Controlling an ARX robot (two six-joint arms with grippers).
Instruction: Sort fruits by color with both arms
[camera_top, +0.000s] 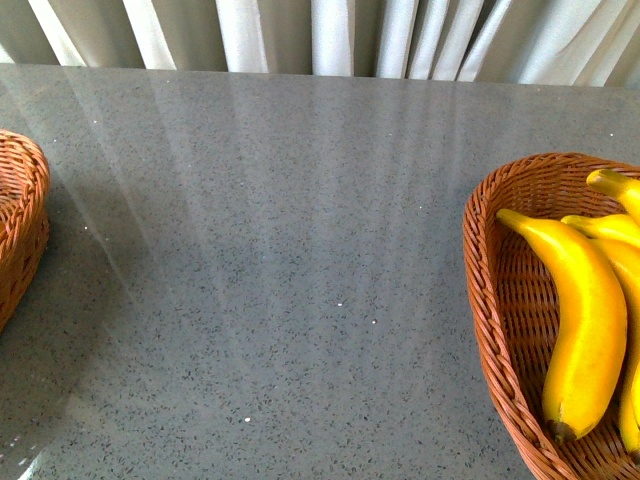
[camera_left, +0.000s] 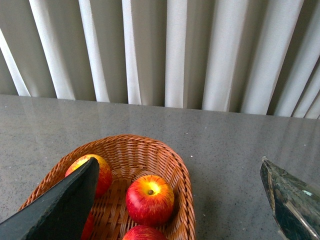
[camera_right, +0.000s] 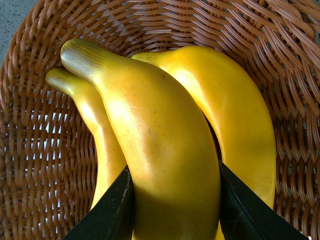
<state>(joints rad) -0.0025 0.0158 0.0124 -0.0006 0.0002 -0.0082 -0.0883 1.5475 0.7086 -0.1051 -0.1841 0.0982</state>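
Note:
In the right wrist view my right gripper (camera_right: 175, 200) is shut on a yellow banana (camera_right: 155, 145), its black fingers on both sides, held over a wicker basket (camera_right: 30, 165) with two more bananas (camera_right: 235, 120) beside it. In the front view the bananas (camera_top: 585, 320) lie in the right basket (camera_top: 490, 300); neither arm shows there. In the left wrist view my left gripper (camera_left: 177, 200) is open above the edge of another wicker basket (camera_left: 175, 165) that holds red apples (camera_left: 149, 199), one of them (camera_left: 102, 172) partly behind a finger (camera_left: 60, 210).
The grey speckled table (camera_top: 280, 260) lies between the two baskets. The left basket (camera_top: 20, 220) shows only at the front view's left edge. White curtains (camera_top: 330, 35) hang behind the table's far edge.

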